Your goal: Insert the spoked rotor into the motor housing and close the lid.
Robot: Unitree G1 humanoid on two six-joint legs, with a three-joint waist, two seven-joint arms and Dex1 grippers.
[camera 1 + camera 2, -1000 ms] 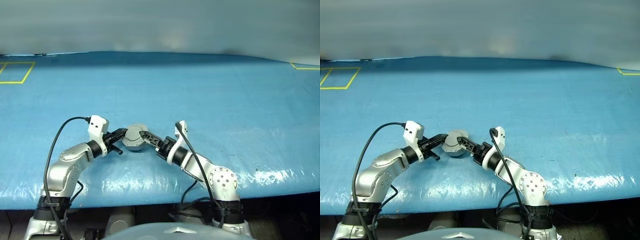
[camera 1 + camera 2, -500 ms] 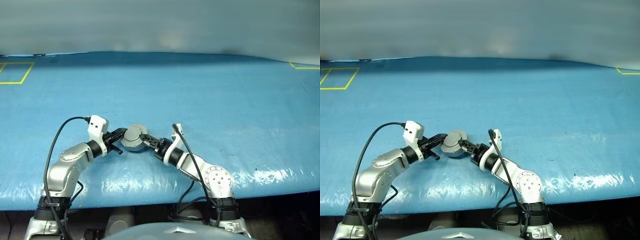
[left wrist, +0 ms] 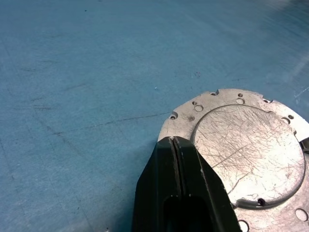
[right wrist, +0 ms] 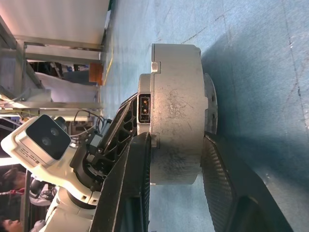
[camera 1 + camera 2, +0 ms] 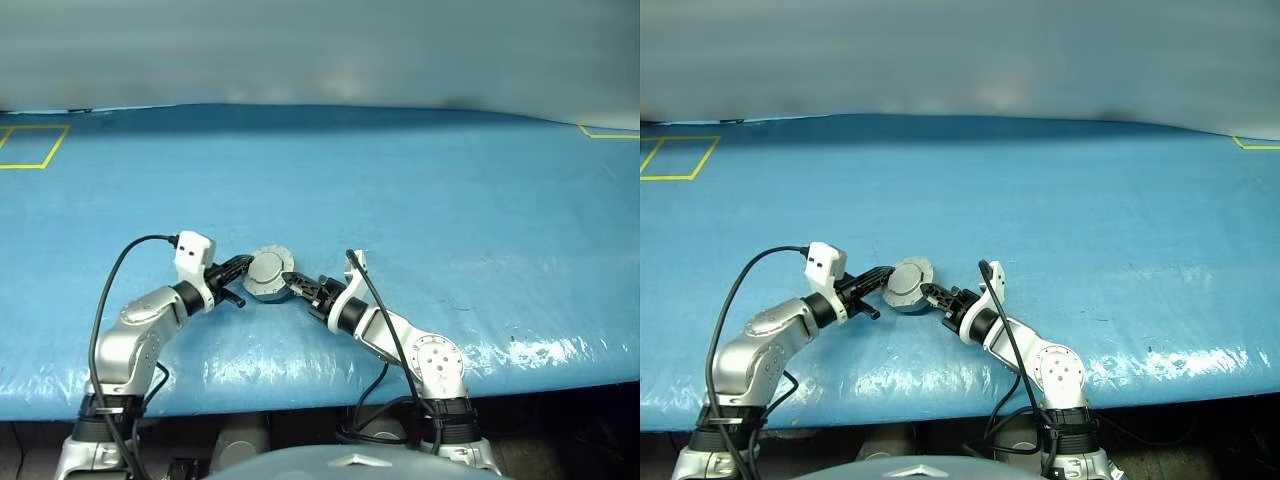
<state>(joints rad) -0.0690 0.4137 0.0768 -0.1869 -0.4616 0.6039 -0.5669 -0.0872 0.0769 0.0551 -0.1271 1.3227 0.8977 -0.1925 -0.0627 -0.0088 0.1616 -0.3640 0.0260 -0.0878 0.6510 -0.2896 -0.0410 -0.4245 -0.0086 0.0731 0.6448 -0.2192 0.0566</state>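
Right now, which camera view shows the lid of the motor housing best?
The left wrist view: the lid shows close, with its notched rim, holes and scratches, beside the shut left gripper. The right wrist view shows the motor housing edge-on between the right gripper's fingers. The eye views show it small.

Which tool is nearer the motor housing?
Neither clearly: both touch it. The left tool touches the motor housing at its left rim; the right tool clasps its right side, fingers across its thickness.

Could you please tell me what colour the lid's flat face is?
The lid is silver-grey bare metal with fine scratches, clearest in the left wrist view.
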